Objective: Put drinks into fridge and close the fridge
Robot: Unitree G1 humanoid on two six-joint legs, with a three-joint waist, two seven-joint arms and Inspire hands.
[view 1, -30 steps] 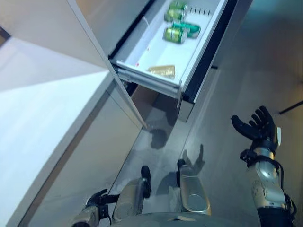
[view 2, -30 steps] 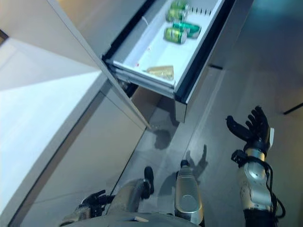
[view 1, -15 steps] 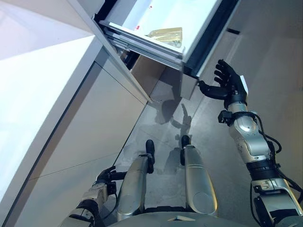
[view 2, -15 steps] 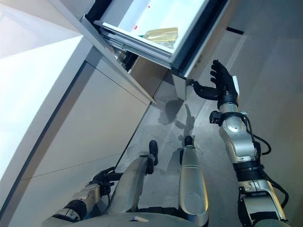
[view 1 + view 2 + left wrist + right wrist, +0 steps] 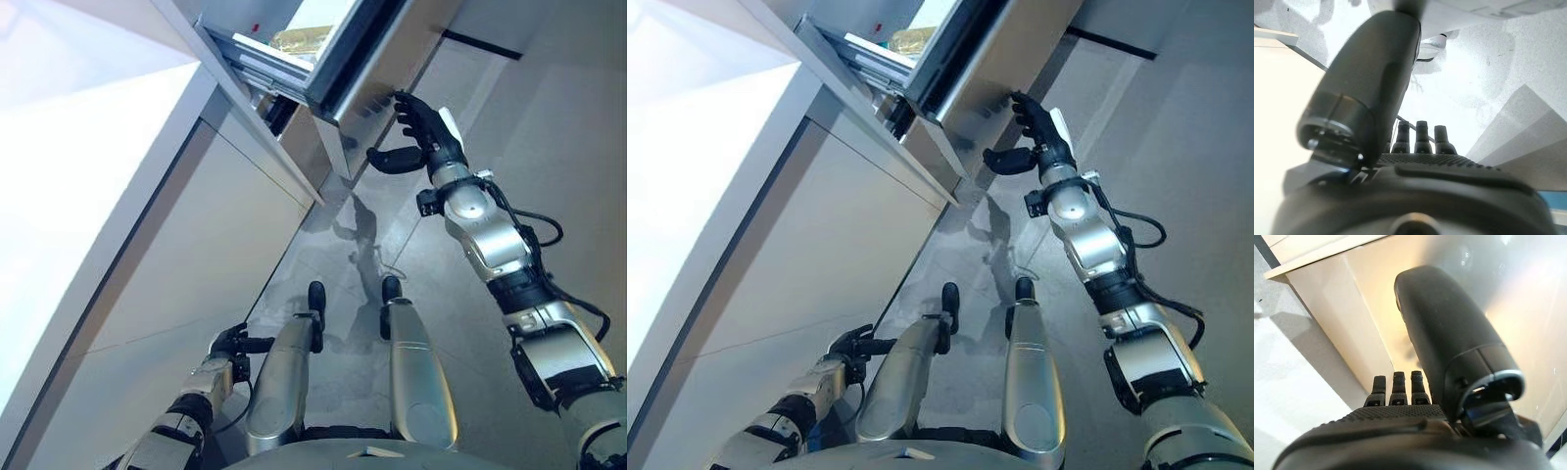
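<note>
Fridge drawer: the pull-out fridge drawer with a brushed steel front panel (image 5: 377,73) is standing partly open under the pale countertop (image 5: 88,166), its white inner tray (image 5: 257,61) and metal runner showing at the upper edge of the head views.
Drinks: only a slice of yellowish packaging (image 5: 906,39) is peeking out of the tray; no drink is sitting in either hand, and whether the cans are all inside I cannot tell.
Risk, slipping: the right hand (image 5: 419,137) is pressing near the panel's lower corner, so I judge an off-centre push could skew the drawer on its runner and jam it short of shut.
Risk, sliding off: the smooth steel is giving the fingertips little purchase, so the hand could glide off the edge.
Risk, contents: a hard shove could roll loose items inside the tray.
Right hand pose: the arm is reaching up and forward, the fingers (image 5: 409,108) lying straight and spread against the panel, the thumb (image 5: 1449,338) jutting out below it, gripping nothing.
Left hand pose: the left hand (image 5: 233,345) is hanging low beside the cabinet face, fingers loosely extended, empty and idle.
</note>
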